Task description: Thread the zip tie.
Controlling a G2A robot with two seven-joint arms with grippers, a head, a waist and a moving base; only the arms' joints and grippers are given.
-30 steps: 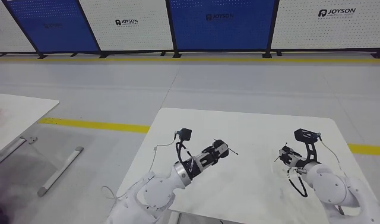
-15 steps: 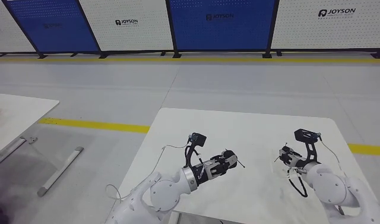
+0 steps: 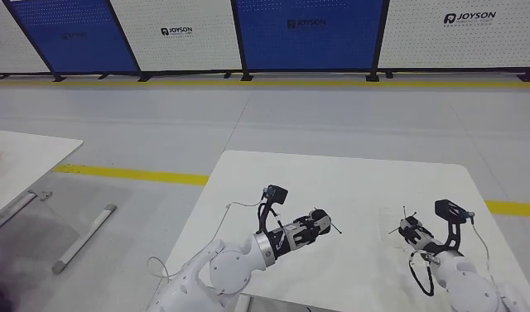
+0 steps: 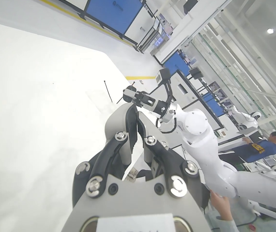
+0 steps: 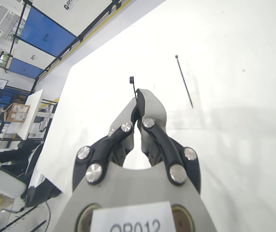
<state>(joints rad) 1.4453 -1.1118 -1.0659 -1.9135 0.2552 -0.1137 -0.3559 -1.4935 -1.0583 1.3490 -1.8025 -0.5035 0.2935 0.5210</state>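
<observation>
Black zip tie [image 5: 131, 80] clamped in the right gripper [image 5: 138, 95], head poking clear, probably for threading; the left gripper [image 4: 135, 107], fingers together, waits well apart to the left.

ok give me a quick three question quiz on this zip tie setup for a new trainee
1. True or false: the right gripper has its jaws shut on a zip tie.
2. Where is the loose zip tie? A) lying flat on the white table B) in a bin C) hanging from a wall panel
3. Fill in: the zip tie in the right gripper shows its square ___ beyond the tips of the jaws.
Key: 1 true; 2 A; 3 head.
</observation>
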